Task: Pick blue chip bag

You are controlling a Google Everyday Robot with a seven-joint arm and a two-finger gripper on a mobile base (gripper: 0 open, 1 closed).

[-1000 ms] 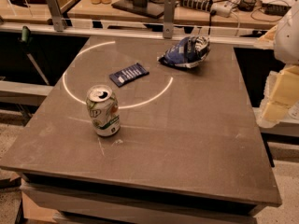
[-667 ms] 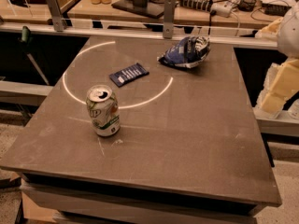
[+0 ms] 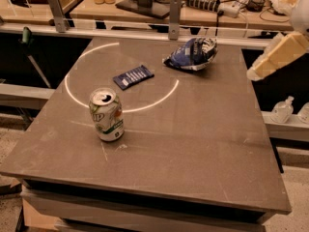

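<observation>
The gripper (image 3: 271, 62) is at the right edge of the picture, in the air beyond the right side of the table (image 3: 203, 149), and it points down and toward the table at a slant. It is fully open, though only a pale, blocky shape of it is seen. It holds nothing that can be seen and it touches none of the things on the table. The blue chip bag (image 3: 190, 55) lies left of the gripper at about the same height in the picture, near the far edge of the table, apart from the gripper. Further from the gripper, left of the bag, a small flat dark-blue wrapper (image 3: 133, 77) lies on the table. The soda can (image 3: 106, 114) stands upright, well apart from the gripper, down and to the left. Below the gripper, beside the table, a small clear bottle (image 3: 282, 111) stands on a ledge.
</observation>
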